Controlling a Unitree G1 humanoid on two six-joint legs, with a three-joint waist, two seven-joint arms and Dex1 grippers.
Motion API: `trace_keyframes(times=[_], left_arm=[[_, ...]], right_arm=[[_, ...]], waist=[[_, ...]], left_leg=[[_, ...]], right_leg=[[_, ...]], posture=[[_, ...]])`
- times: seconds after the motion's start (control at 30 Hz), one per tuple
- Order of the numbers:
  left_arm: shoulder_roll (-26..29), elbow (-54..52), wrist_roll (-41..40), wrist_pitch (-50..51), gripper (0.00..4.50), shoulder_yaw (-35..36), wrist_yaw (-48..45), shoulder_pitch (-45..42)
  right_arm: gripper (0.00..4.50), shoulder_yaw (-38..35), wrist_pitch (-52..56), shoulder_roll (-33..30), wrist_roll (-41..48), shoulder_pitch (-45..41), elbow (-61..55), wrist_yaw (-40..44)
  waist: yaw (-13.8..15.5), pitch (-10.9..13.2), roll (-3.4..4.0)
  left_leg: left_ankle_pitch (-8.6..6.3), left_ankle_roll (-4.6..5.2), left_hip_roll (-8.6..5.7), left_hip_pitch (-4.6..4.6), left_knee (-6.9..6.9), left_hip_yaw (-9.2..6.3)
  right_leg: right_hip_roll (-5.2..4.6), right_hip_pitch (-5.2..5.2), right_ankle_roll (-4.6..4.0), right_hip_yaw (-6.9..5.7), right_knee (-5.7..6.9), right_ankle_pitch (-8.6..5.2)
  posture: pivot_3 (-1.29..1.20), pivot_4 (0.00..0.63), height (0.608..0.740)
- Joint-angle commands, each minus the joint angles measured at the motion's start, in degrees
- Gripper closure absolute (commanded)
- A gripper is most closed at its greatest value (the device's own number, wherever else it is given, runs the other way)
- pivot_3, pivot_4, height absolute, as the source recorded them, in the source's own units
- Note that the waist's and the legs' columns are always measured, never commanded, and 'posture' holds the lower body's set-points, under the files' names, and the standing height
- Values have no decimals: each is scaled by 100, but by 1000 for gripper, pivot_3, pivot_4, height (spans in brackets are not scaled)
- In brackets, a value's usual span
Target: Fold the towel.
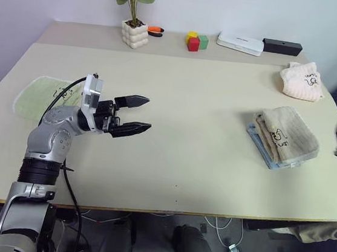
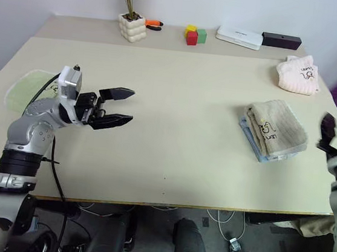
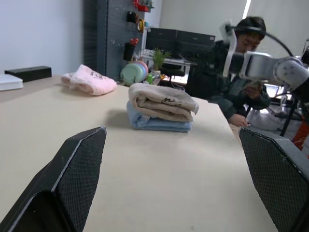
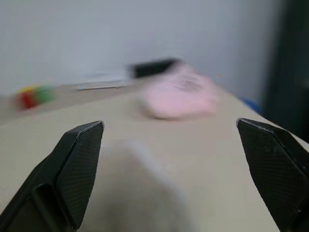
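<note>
1. Your towel (image 1: 284,134) already lies as a compact folded bundle on top of a folded light blue towel (image 1: 262,150), toward the right side of the table (image 1: 182,164). Judging by its shape, the folding itself looks done.

2. Your right gripper (image 2: 336,139) is just beside the bundle, off its far-right side, at the table's edge. Its jaws stand wide apart with nothing between them; in the right wrist view the cloth sits low between the two fingers, apart from them.

3. Your left gripper (image 1: 134,115) hovers over bare tabletop, well apart from the towel, pointing toward it. Its jaws are also spread and empty; the left wrist view frames the stacked bundle between the two fingers, well ahead of them.

4. The light green towel (image 1: 41,93) lies flat behind your left gripper, near the wrist, and a pink towel (image 1: 301,80) sits beyond the stack.

5. What is left, as far as you can judge: little more than clearing both arms away. A layer hangs slightly loose at the bundle's near edge, so check it holds.
</note>
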Motion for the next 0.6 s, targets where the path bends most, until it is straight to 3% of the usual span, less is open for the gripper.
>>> trace_keyframes(times=[0.03, 0.13, 0.4, 0.6], left_arm=[[30, -130, 55, -102, 0, 57, 47, -44], [111, -214, 76, -126, 0, 133, 83, 180], [410, -964, 145, -77, 0, 183, 290, 1172], [599, -1726, 302, -292, 0, 457, 783, 2227]], right_arm=[[11, 617, -199, -351, -495, -69, -571, 1041], [11, 1634, -473, -701, -1198, 78, -1116, 2080], [11, 2237, -281, -835, -960, -433, -934, 3729], [11, 2707, -453, -518, -1401, -1359, 65, 4324]], waist=[[23, 0, 1], [23, 0, 0], [22, 2, -2], [21, 2, -4]], left_leg=[[0, 0, -1, 0, 2, 1], [0, 0, -2, -1, 6, 2], [-1, 1, -2, 2, 15, 1], [-1, 1, -1, 6, 13, 2]], right_leg=[[-2, 1, 0, 0, 0, 0], [-5, 3, -1, -1, -1, -1], [-10, 13, -3, -4, -4, -3], [-11, 14, -17, -4, -4, -10]], posture=[[0, 150, 740], [0, 150, 740], [0, 150, 740], [0, 150, 740]])
